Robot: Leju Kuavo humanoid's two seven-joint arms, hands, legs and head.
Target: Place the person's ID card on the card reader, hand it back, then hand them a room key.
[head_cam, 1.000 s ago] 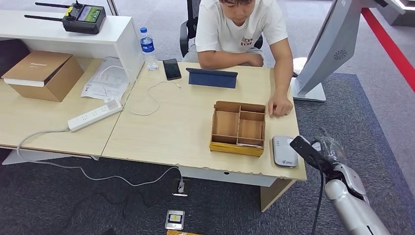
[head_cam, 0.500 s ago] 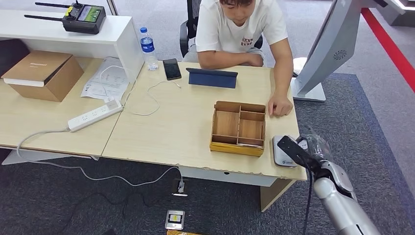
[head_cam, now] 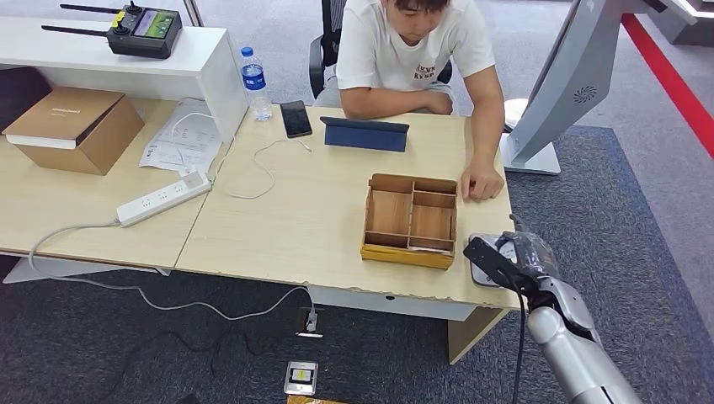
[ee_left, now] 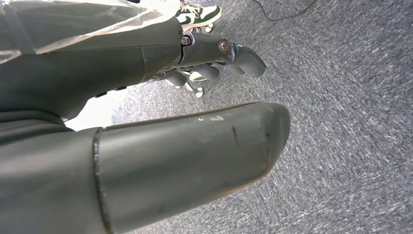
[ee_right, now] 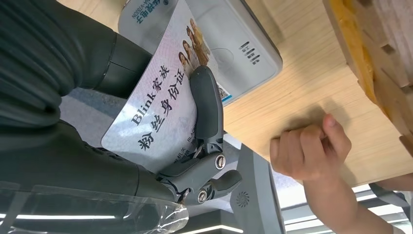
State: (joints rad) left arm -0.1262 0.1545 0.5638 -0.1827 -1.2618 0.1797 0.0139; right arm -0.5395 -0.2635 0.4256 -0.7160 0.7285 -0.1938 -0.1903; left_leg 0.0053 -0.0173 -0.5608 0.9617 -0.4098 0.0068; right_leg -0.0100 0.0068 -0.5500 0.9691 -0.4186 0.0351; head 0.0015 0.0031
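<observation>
My right hand [head_cam: 515, 268] pinches the ID card [ee_right: 156, 107], a pale card with printed characters and small portraits, between thumb and a dark finger [ee_right: 207, 109]. It holds the card over the near end of the grey-white card reader [ee_right: 234, 44], which lies at the table's front right corner [head_cam: 482, 276]. I cannot tell whether card and reader touch. The person sits across the table with one hand [head_cam: 482, 183] resting on the tabletop just beyond the reader. My left hand [ee_left: 209, 63] hangs over the grey carpet, holding nothing.
A wooden compartment box [head_cam: 411, 220] stands just left of the reader, with a pale card in its near right compartment [head_cam: 429, 247]. Further back lie a blue tablet case [head_cam: 365, 134], a phone [head_cam: 295, 118] and a water bottle [head_cam: 253, 82]. A grey kiosk [head_cam: 562, 80] stands at the right.
My right hand has moved left with the ID card, from beyond the table's right edge to over the card reader. The person's hand has stayed put.
</observation>
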